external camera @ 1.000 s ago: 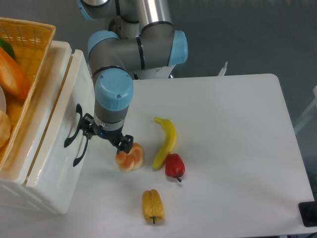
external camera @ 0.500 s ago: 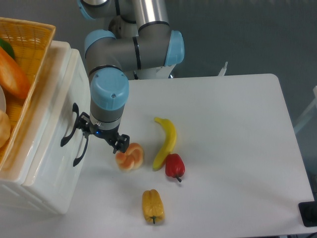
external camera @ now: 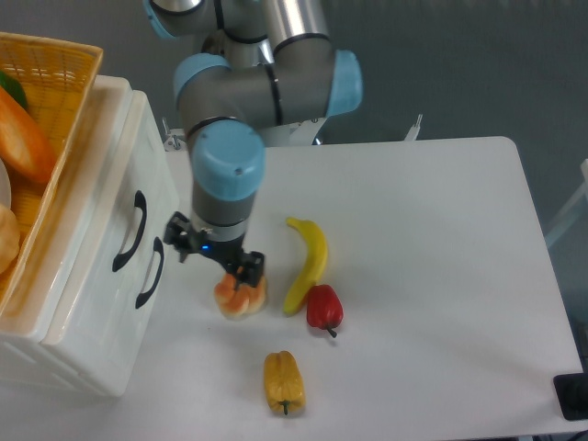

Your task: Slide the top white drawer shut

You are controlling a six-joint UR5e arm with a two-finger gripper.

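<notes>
The top white drawer (external camera: 112,188) sits pushed in, its front flush with the white cabinet and its black curved handle (external camera: 129,231) showing. My gripper (external camera: 219,259) hangs point-down to the right of the drawer front, a short gap away and touching nothing on it. It is partly over an orange-brown bread roll (external camera: 241,296). The fingers show below the blue wrist, and the jaws are wide open.
The lower drawer's black handle (external camera: 150,273) is just below the top one. A yellow woven basket (external camera: 50,69) with food rests on the cabinet top. On the table lie a banana (external camera: 309,260), a red pepper (external camera: 323,308) and a yellow pepper (external camera: 284,381).
The top drawer went from sticking out to flush with the cabinet. My gripper then drew back to the right, away from the drawer front.
</notes>
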